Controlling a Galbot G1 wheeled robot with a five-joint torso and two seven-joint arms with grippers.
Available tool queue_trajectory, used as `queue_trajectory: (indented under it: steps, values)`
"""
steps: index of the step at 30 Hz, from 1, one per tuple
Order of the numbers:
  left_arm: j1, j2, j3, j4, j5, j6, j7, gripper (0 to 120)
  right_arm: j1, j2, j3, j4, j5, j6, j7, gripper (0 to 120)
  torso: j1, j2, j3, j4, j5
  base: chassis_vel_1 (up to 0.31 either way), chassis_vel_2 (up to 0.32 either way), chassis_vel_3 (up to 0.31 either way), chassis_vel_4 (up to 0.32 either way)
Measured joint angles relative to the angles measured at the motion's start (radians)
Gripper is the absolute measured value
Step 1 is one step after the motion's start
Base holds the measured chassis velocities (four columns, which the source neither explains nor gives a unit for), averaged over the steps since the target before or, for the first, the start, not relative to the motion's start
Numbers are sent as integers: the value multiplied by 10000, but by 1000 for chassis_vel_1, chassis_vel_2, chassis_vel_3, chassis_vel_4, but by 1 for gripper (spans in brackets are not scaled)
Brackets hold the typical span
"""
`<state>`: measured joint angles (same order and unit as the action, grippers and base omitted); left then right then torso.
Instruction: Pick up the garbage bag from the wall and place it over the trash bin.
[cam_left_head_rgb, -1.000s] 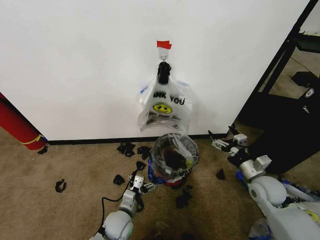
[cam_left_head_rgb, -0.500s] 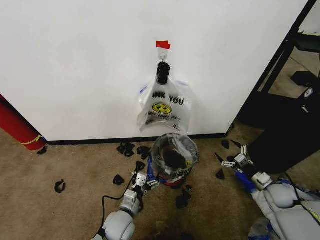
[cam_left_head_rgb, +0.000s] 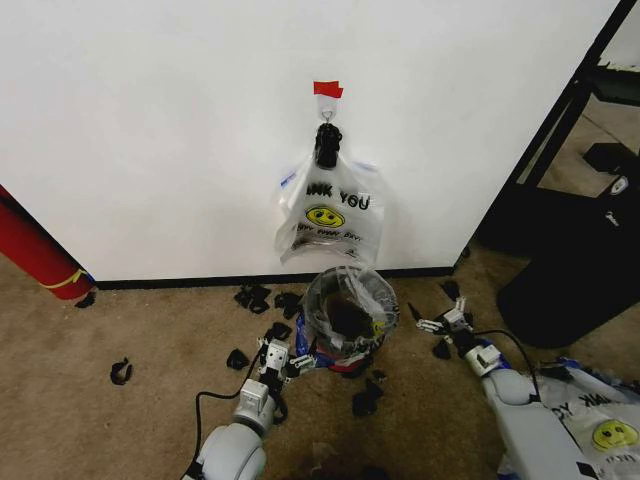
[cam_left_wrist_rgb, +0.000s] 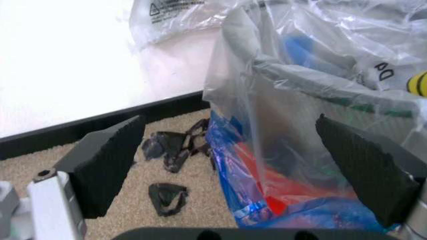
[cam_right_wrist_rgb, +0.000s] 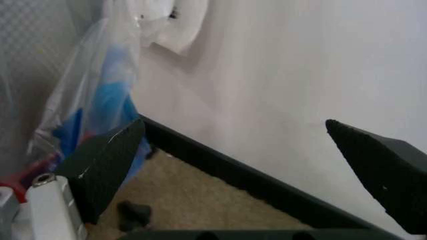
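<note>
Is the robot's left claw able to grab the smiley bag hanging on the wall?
Probably not yet. The left gripper sits low, open, beside the trash bin, while the garbage bag hangs higher on the wall. Nothing blocks the way up.

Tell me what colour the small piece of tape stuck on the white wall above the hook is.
The small piece of tape is red; the head view shows it best.

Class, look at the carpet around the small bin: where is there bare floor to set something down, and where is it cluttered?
Bare carpet lies between the red cylinder and the black scraps by the baseboard. It is crowded around the trash bin: scraps on both sides, the open left gripper at its base, and the open right gripper nearby.
</note>
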<state>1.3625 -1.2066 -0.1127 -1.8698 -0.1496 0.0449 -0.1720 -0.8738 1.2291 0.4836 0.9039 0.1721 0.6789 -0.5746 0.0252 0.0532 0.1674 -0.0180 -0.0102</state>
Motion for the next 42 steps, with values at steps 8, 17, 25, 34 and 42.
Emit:
queue_trajectory:
  steps: [8,17,25,34,42]
  values:
    - [44,23,-3,-60,8,12,-51,100,632,715,92,-990,-428,1,-80,100,0,0,0,0,0,0,0,0,0]
    - [95,157,-67,-209,-34,17,-88,100,943,1067,131,-1510,-1566,-122,1086,100,0,0,0,-1,0,0,0,0,0]
    - [114,183,-53,-222,-56,10,-115,100,1077,1211,69,-1968,-2587,-356,1821,100,0,0,0,0,0,0,0,0,0]
    - [91,190,-34,-264,-79,8,-133,100,1175,1330,27,-2328,-3064,-334,2020,100,0,0,0,0,1,0,0,0,0]
    - [90,212,-34,-322,-104,1,-147,100,561,794,-297,-1475,-3031,-444,2540,100,0,0,-1,-2,2,0,0,0,0]
